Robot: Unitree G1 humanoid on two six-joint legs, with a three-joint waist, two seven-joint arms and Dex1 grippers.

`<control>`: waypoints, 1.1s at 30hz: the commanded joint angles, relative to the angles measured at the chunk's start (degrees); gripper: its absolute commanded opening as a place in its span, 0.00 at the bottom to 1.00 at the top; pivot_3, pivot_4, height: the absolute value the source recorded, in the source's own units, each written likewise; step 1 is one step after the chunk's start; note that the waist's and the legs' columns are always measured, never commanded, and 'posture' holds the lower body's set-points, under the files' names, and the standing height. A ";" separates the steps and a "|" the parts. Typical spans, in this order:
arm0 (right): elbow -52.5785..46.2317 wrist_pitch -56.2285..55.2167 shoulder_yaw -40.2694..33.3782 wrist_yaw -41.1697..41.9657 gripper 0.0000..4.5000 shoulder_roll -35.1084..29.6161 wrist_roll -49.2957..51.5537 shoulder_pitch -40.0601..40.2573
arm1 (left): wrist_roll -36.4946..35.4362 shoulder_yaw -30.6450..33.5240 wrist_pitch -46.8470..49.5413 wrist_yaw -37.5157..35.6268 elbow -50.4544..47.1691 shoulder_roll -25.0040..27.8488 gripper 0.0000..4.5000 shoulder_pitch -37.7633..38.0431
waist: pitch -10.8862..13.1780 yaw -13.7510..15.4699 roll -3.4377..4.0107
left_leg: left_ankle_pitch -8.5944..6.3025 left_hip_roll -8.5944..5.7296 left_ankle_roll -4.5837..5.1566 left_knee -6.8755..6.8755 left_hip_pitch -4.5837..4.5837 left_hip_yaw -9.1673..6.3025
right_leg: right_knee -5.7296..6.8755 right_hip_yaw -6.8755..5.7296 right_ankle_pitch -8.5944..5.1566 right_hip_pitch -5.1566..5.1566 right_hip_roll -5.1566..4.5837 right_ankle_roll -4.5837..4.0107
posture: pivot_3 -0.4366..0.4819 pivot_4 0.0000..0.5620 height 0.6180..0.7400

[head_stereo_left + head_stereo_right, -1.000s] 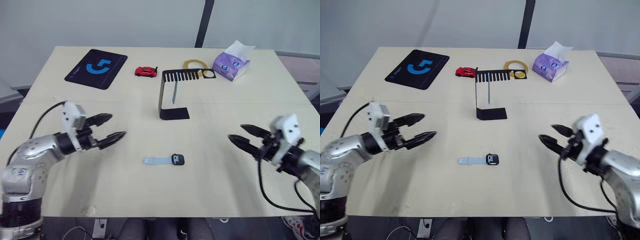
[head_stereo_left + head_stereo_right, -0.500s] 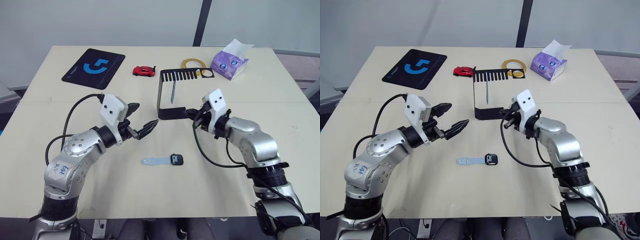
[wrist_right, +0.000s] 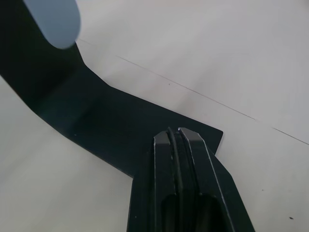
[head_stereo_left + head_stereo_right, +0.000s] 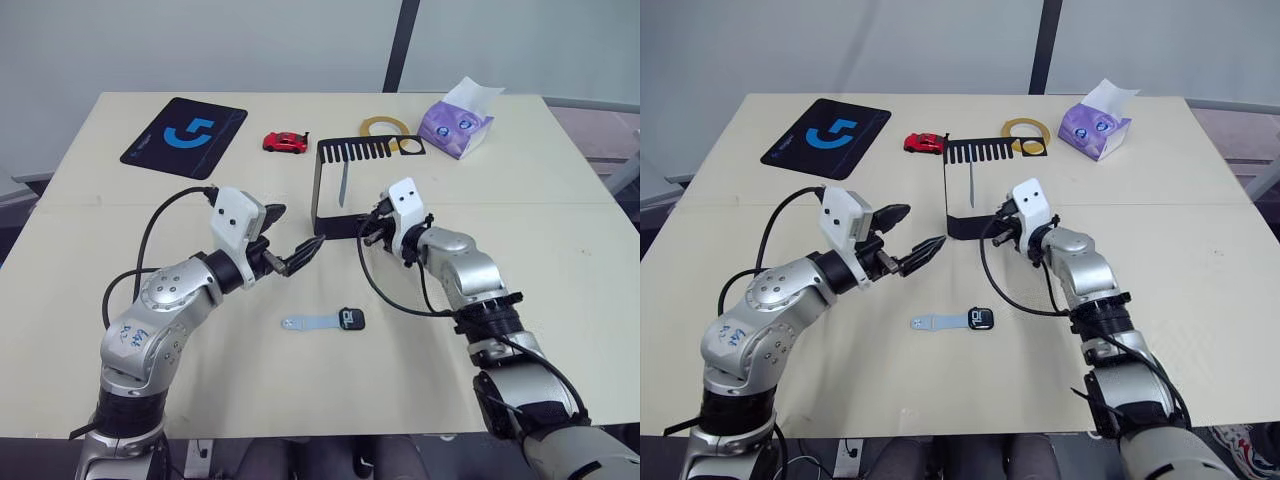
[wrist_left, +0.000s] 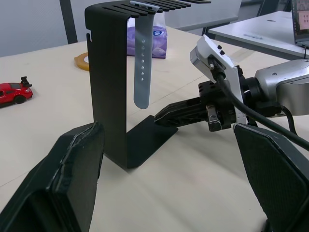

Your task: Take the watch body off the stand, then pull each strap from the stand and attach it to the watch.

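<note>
Pale wood bench (image 4: 78, 336) carries everything here. At the far left lies a black mouse pad (image 4: 184, 136) with a blue logo, well apart from the work. The left tool (image 4: 296, 247) hangs with its two fingers spread wide, aimed at the stand (image 4: 318, 195) from just beside it, likely readied to take the hanging strap (image 5: 143, 67). That perforated strap dangles from the comb-like top arm, so it has not yet been pulled. On the near bench lies the watch body (image 4: 350, 319), off the stand with the other strap (image 4: 310, 322) apparently joined at its left side; one attachment looks done. A red toy car (image 4: 285, 142) sits behind the stand. The right tool (image 3: 179, 145) has its fingers pressed together and rests on the stand's flat base, probably pinning it so the stand stays put during the pull. A tape roll (image 4: 381, 127) and tissue pack (image 4: 458, 119) lie at the far right.
</note>
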 commanded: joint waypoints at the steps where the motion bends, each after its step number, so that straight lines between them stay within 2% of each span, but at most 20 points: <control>1: 2.24 -2.42 -0.34 0.11 0.01 0.78 -1.17 -1.76 | 0.68 0.01 -0.86 0.68 -2.66 -0.45 1.00 -1.52 | 0.01 0.00 0.01 | 0.00 0.00 0.00 0.00 0.00 0.00 | 0.00 0.00 0.00 0.00 0.00 0.00 | 0.48 0.27 0.98; 9: 8.61 -1.56 -0.35 -1.04 0.01 2.02 -3.19 -2.65 | 0.65 -0.40 -0.83 0.64 -4.08 -1.00 1.00 -1.33 | 0.00 -0.67 0.01 | 0.01 0.01 -0.02 0.00 0.01 -0.03 | 0.03 0.00 0.00 0.00 0.00 0.00 | 0.48 0.27 0.98; 14: 7.44 -0.35 -0.33 -1.44 0.01 2.46 -3.43 -1.41 | 2.98 -3.12 -2.25 1.29 -6.08 -1.61 1.00 -0.62 | 0.00 -1.04 0.02 | 0.01 0.01 -0.02 0.00 0.02 -0.06 | 0.06 0.00 0.00 0.01 -0.01 0.00 | 0.48 0.27 0.98; 23: -0.34 3.53 0.83 -1.34 0.01 2.99 -3.85 3.16 | 15.23 -11.84 -3.12 15.33 -4.41 -12.42 1.00 -0.54 | -0.02 -1.04 0.02 | 0.01 0.00 -0.03 -0.02 0.06 -0.06 | 0.05 0.04 0.00 0.05 -0.01 0.00 | 0.48 0.27 0.98; 33: -1.24 4.01 1.17 -2.46 0.01 4.83 -4.38 3.84 | 26.34 -15.77 -8.95 22.61 6.14 -20.82 1.00 -6.26 | -0.05 -1.06 0.01 | 0.01 0.01 -0.03 -0.02 0.09 -0.01 | 0.06 0.05 0.00 0.05 -0.01 0.00 | 0.48 0.27 0.98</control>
